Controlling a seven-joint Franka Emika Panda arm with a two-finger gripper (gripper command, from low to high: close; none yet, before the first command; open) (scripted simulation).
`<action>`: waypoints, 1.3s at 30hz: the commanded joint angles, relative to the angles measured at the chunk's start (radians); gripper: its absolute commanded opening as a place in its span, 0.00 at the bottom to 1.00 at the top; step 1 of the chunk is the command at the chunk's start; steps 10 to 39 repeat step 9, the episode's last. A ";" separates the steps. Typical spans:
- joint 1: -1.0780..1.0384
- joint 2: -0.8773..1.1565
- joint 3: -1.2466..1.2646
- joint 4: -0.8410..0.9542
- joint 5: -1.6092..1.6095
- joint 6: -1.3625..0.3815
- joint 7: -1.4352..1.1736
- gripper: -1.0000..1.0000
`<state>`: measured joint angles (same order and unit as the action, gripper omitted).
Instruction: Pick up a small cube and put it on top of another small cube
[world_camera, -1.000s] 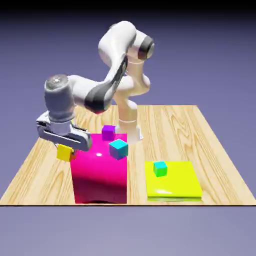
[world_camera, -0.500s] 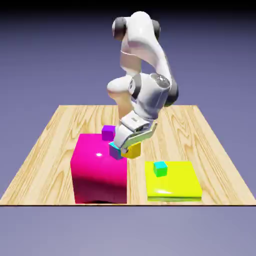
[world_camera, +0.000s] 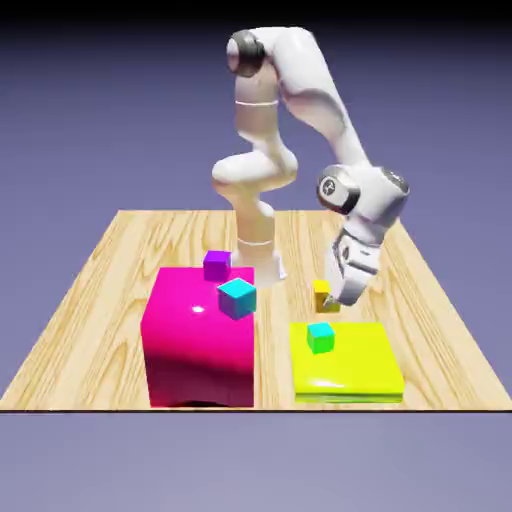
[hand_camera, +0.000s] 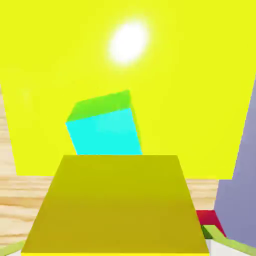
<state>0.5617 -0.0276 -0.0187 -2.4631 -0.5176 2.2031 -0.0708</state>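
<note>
My gripper (world_camera: 330, 300) is shut on the small yellow-orange cube (world_camera: 323, 295) and holds it in the air just behind the far edge of the flat yellow slab (world_camera: 365, 365). A small teal cube with a green side (world_camera: 320, 337) rests on that slab, a little below and in front of the held cube. In the hand view the yellow-orange cube (hand_camera: 120, 205) fills the bottom between the two fingertips. Just beyond it lies the teal cube (hand_camera: 102, 127) on the yellow slab (hand_camera: 190, 75).
A big magenta block (world_camera: 198, 345) stands at the exterior view's left of the slab. It carries a purple cube (world_camera: 217, 265) and a cyan cube (world_camera: 237, 297). The robot's base (world_camera: 262, 262) rises behind the block on the wooden table (world_camera: 90, 310).
The arm has swung from the exterior view's left, across the magenta block, to the right. The yellow-orange cube travelled with it, still gripped, and now hangs by the yellow slab.
</note>
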 joint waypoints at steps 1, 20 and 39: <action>-0.022 0.000 0.000 0.000 -0.002 0.001 0.001 0.00; -0.035 0.066 -0.020 -0.019 -0.052 0.085 0.038 1.00; -0.035 0.066 -0.020 -0.019 -0.052 0.085 0.038 1.00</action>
